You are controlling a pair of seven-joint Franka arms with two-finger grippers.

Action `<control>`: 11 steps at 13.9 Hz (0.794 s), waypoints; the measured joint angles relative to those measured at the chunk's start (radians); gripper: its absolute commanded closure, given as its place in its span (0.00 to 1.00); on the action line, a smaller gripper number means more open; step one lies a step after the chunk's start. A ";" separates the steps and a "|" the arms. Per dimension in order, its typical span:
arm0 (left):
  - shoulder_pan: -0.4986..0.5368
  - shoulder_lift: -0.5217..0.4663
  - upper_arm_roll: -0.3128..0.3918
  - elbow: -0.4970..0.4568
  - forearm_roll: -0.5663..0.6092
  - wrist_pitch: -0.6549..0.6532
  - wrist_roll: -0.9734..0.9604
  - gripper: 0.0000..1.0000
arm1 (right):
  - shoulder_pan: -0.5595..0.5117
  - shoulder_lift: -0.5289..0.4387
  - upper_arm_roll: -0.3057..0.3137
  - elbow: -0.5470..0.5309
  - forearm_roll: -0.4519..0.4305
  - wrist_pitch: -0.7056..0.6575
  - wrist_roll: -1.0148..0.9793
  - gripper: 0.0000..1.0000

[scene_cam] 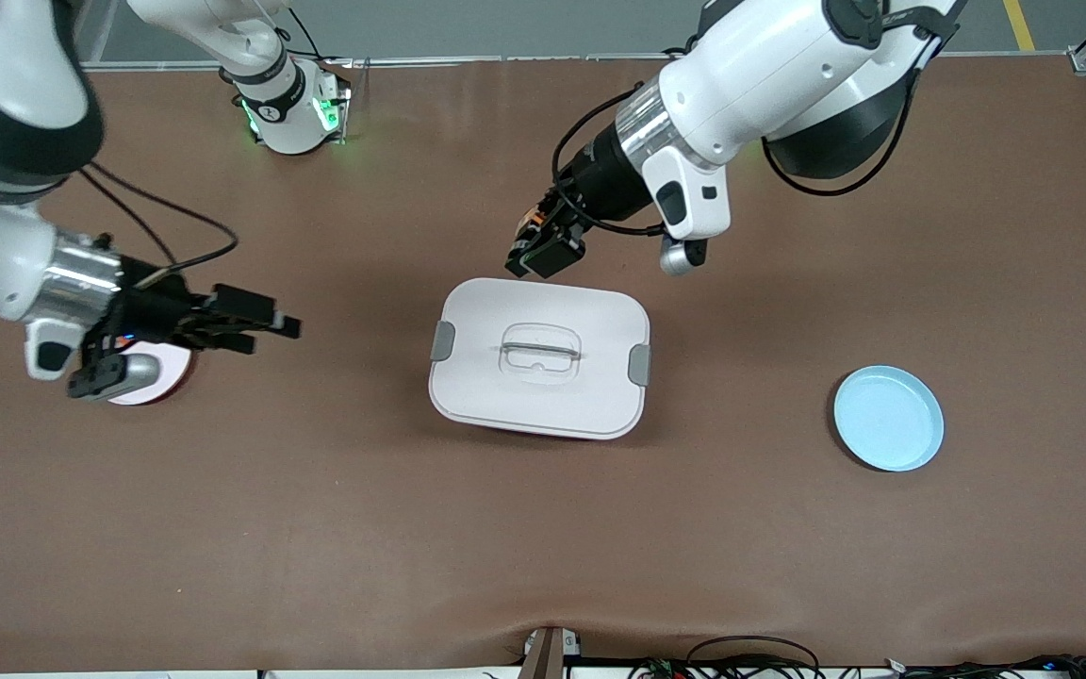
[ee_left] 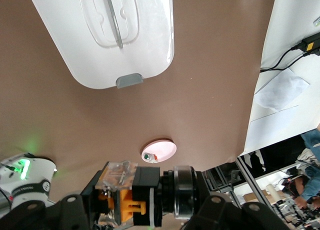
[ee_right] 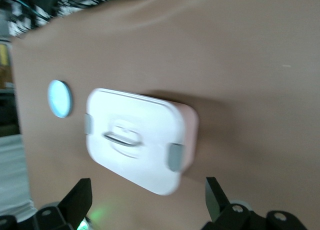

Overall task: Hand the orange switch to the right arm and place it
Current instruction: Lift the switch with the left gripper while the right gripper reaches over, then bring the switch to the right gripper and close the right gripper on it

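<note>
On my brown bench (scene_cam: 336,528) sits a white rectangular lidded box (scene_cam: 539,356). My left pincer (scene_cam: 543,247) hovers over the bench by that box's edge, clenched on the tiny black switch with orange cap (ee_left: 122,197). My right pincer (scene_cam: 265,325) hangs released beside a small pink round plate (scene_cam: 152,377).

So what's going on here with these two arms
The left end effector is shut on the orange switch, holding it in the air over the edge of the white lidded box that faces the robots' bases. The right end effector is open and hovers just off the pink plate, which holds a small whitish part. A blue plate lies toward the left arm's end of the table. The handover has not happened yet.
</note>
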 measured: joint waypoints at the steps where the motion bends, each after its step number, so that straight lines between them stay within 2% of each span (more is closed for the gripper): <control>1: -0.010 0.008 0.000 0.000 0.000 0.019 -0.025 0.81 | 0.030 -0.016 0.000 -0.031 0.041 0.035 0.007 0.00; 5: -0.045 0.030 0.000 0.000 0.000 0.081 -0.091 0.81 | 0.075 -0.061 0.000 -0.101 0.165 0.056 0.015 0.00; 11: -0.096 0.076 0.015 0.000 0.001 0.174 -0.104 0.81 | 0.132 -0.169 0.000 -0.164 0.196 0.056 0.109 0.00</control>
